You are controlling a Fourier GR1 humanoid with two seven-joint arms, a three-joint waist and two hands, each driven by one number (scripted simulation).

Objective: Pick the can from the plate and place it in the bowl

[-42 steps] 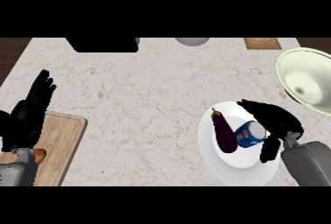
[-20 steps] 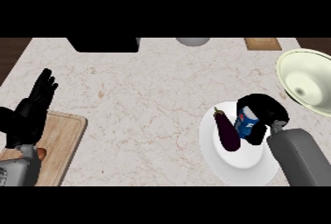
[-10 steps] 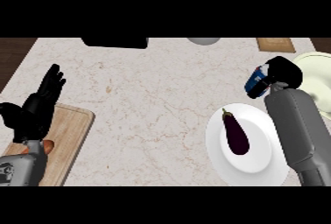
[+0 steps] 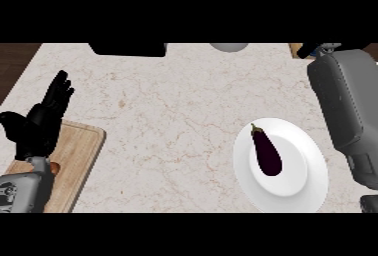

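White plate point(image 4: 314, 187) on the pale marbled worktop point(image 4: 177, 110) now carries only a dark purple aubergine point(image 4: 266, 151), lying lengthwise with its stem toward the far edge. No writing or label can be read anywhere from where I stand.

Compared with half a second ago, the can has almost gone from sight: then it sat in the right hand, blue and white, up beside the bowl at the far right. Now the bowl does not show; only a sliver of the can does, by the right hand. The right forearm point(image 4: 345, 100) has stretched further away along the right side, a long grey shape running from beside the plate up to the far edge. Of the right hand point(image 4: 325, 49) only a dark scrap shows at the top right corner, and I cannot tell how it is set or whether it holds anything.

The left hand point(image 4: 38, 126) stands at the left edge, above the far left part of a wooden cutting board point(image 4: 77, 155), much where it was before. Its fingers point(image 4: 57, 92) are straight and pointing away, close together, the thumb out to the side, holding nothing.

Along the far edge sit a black block point(image 4: 127, 48), a grey round thing point(image 4: 229, 47) and a corner of brown wood point(image 4: 297, 49).
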